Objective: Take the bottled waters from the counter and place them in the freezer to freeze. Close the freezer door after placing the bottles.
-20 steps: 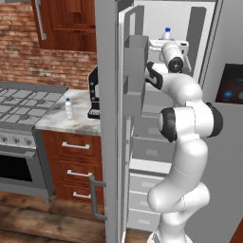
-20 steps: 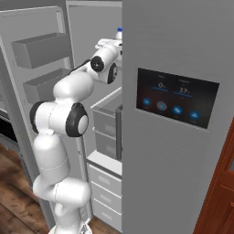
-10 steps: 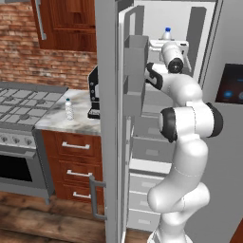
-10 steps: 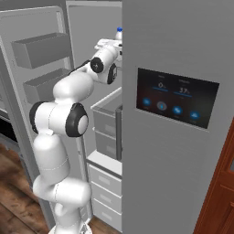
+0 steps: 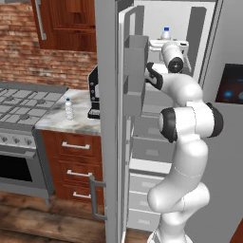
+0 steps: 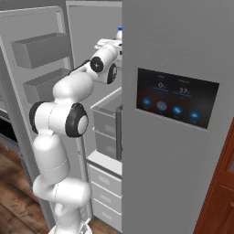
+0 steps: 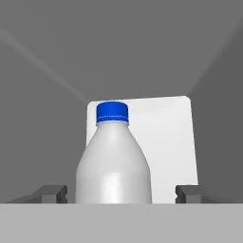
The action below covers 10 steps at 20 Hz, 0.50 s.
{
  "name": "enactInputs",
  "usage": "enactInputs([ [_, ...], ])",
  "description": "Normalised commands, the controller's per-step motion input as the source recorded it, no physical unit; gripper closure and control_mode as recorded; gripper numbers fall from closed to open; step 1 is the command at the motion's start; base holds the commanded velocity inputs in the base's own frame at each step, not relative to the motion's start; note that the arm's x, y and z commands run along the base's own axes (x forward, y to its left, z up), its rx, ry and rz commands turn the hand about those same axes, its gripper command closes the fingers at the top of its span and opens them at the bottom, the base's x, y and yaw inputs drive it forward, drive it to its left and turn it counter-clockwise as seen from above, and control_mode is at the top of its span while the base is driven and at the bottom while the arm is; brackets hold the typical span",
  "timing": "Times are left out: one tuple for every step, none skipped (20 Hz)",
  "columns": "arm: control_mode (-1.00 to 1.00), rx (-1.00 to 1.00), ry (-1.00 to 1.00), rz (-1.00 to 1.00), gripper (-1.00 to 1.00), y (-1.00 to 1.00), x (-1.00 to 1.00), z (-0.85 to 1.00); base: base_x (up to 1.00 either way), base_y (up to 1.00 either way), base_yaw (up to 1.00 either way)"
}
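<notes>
The robot's gripper (image 7: 121, 192) is reaching deep into the upper part of the freezer (image 6: 173, 50), and its fingers (image 7: 50, 192) now stand spread wide apart on either side of a bottled water (image 7: 114, 159), with a clear gap showing on each side of the bottle. Half a second ago and a second ago the arm held the same pose at the same shelf, so the arm itself has not shifted; what has changed is the grip, which has gone from closed to released. The bottle stands upright on its own, blue cap up, on the high freezer shelf, its cap also peeking above the hand in the left base view (image 5: 165, 32).

That reads as the first bottle delivered (judging only from how it sits, free of the fingers and not tilted). The second bottled water (image 5: 69, 108) stands on the marble surface (image 5: 66, 124) near the stove (image 5: 21, 102), just beside the coffee machine (image 5: 94, 97), well apart from the arm. The freezer door (image 5: 110, 118) is swung wide open, its bins facing inward.

So roughly half the job looks done: the hand should back straight out without nudging the bottle, fetch the other one, and the door is yet to be closed.
</notes>
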Motion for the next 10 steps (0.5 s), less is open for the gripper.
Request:
enactInputs([
  [-1.00,0.00,0.01,0.00,-1.00,0.00,0.00,0.00,0.00,0.00,0.00],
  [-1.00,0.00,0.00,0.00,-1.00,0.00,0.00,0.00,0.00,0.00,0.00],
  [-1.00,0.00,0.00,0.00,-1.00,0.00,-0.04,0.00,0.00,0.00,0.00],
  [-1.00,0.00,0.00,0.00,-1.00,0.00,-0.07,0.00,0.00,0.00,0.00],
  [-1.00,0.00,0.04,0.00,-1.00,0.00,-0.05,0.02,0.00,0.00,0.00],
  [-1.00,0.00,0.04,0.00,-1.00,0.00,-0.17,0.09,0.00,0.00,0.00],
  [-1.00,0.00,0.03,0.00,-1.00,0.01,-0.22,0.14,0.00,0.00,0.00],
  [-1.00,0.00,0.04,0.00,-1.00,0.03,-0.25,0.20,0.00,0.00,0.00],
  [-1.00,0.00,0.04,0.00,-1.00,0.02,-0.25,0.16,0.00,0.00,0.00],
  [-1.00,0.00,0.04,0.00,-1.00,0.04,-0.29,0.16,0.00,0.00,0.00],
])
